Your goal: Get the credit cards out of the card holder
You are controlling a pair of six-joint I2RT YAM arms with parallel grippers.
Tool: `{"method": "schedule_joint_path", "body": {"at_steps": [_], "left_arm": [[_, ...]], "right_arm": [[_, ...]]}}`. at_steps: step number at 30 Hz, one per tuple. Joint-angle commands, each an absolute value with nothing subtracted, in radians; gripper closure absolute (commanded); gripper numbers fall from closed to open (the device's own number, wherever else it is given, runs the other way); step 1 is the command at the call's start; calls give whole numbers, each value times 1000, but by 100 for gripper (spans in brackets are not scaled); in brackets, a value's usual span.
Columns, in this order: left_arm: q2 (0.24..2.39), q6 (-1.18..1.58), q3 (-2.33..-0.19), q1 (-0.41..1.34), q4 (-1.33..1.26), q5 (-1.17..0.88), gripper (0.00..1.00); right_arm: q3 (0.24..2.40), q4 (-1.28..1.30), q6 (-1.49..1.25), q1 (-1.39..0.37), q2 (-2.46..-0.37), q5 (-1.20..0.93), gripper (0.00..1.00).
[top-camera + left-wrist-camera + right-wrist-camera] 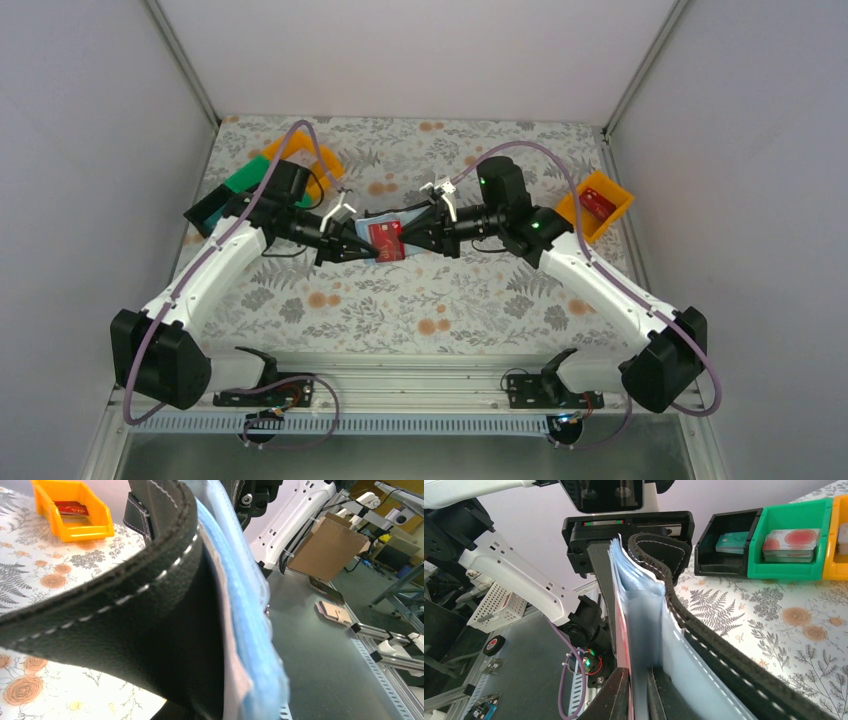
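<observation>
The card holder [370, 223] is held in the air between both grippers over the middle of the table, black outside, grey-blue pockets inside. My left gripper [351, 241] is shut on its left edge. The leather [125, 605] fills the left wrist view and hides the fingers. My right gripper [638, 696] is closing on the red credit card [623, 630], with a pocket layer between the fingers; the card [386, 239] stands partly out of the holder [704, 645]. A teal card [731, 541] lies in the black bin [709, 562].
A black bin [204, 211], green bin [243, 181] and orange bin [312, 150] stand at the back left. The green bin [791, 562] holds stacked cards. Another orange bin [598, 207] at the back right holds a red card [70, 507].
</observation>
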State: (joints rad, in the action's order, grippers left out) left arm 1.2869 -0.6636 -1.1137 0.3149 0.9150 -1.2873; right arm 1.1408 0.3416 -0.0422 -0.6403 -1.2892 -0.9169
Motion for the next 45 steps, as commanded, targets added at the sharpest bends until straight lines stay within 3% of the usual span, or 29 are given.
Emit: {"method": "schedule_joint_path", "body": {"at_steps": [1, 7, 12, 16, 20, 29, 34, 38, 41, 45], "left_arm": [[1255, -734, -1122, 313, 913, -1388, 98], [1259, -747, -1123, 312, 919, -1393, 98], [1262, -746, -1124, 312, 919, -1397, 98], [1264, -742, -1118, 311, 915, -1397, 97], [1272, -739, -1116, 305, 913, -1407, 87], [1272, -768, -1117, 301, 937, -1420, 88], [1274, -768, -1117, 302, 937, -1422, 84], [1276, -769, -1117, 301, 937, -1422, 85], [1273, -769, -1117, 301, 937, -1419, 97], [1272, -768, -1117, 296, 939, -1420, 98]], "right_arm": [[1136, 300, -60, -633, -1307, -909, 88], [1129, 252, -94, -645, -1336, -901, 86], [1133, 215, -102, -655, -1336, -933, 95], [1123, 225, -86, -647, -1301, -914, 96], [1101, 261, -65, -616, -1267, -885, 96], [1122, 353, -16, -584, -1239, -867, 96], [1144, 392, -3, -580, -1247, -878, 96], [1150, 388, -3, -580, -1254, -911, 96], [1154, 389, 3, -580, -1252, -911, 96], [1152, 416, 26, -576, -1238, -876, 96]]}}
